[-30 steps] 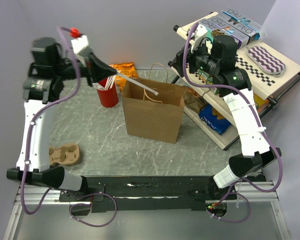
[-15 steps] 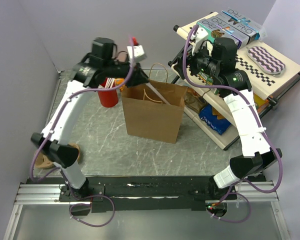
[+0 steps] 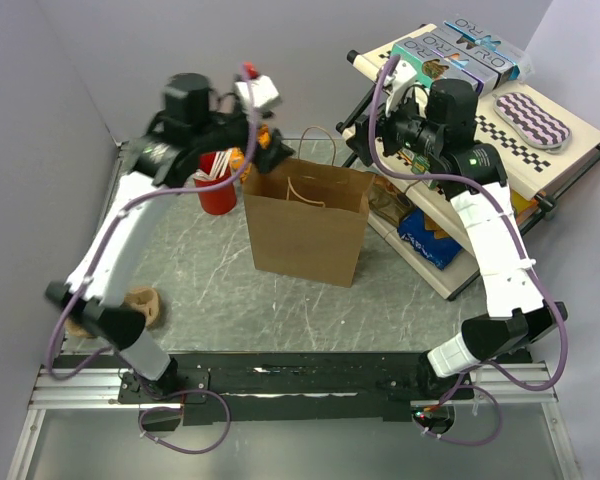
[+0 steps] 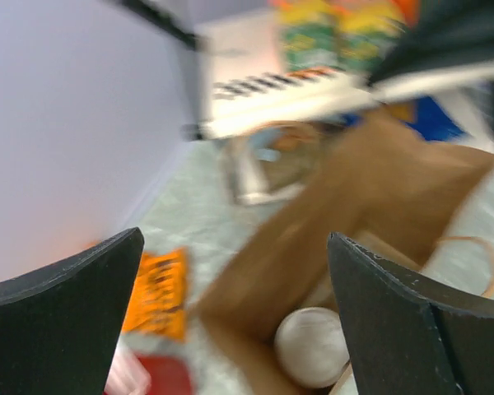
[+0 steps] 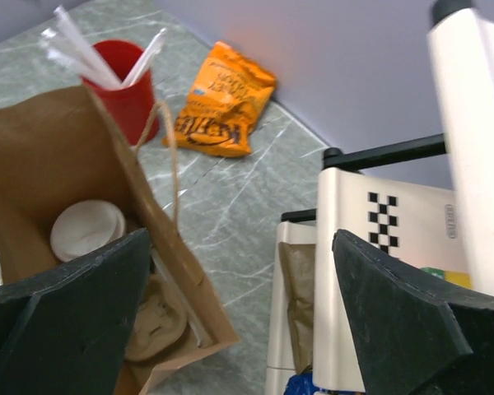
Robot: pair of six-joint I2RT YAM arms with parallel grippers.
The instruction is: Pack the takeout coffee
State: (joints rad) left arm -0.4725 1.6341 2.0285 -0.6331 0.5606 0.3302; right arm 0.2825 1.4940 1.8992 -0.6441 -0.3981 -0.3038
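The grey marbled bench [image 3: 200,275] carries a brown paper bag [image 3: 305,225] standing upright and open-mouthed at centre, with a rack of shelves just to its right. Within the last second the left arm has swung from out over the bench's left side, where it stood a second ago, across to the bag's far left corner. It now reaches long and high from its base, forearm angled up and wrist bent down toward the rim. The right arm has barely shifted in that time and stands raised between the bag and the shelves, its wrist turned toward the bag mouth. The left hand [image 4: 235,271] hangs above the bag's corner with its fingers spread wide and nothing between them. The right hand [image 5: 243,247] is likewise wide open and empty. The takeout coffee [image 5: 86,229] sits low inside the bag (only its white domed lid shows, seen from both wrist views), near a moulded brown cup carrier. In my judgement the coffee is packed, and the left arm's move marks a release or a check, not a fresh pick.
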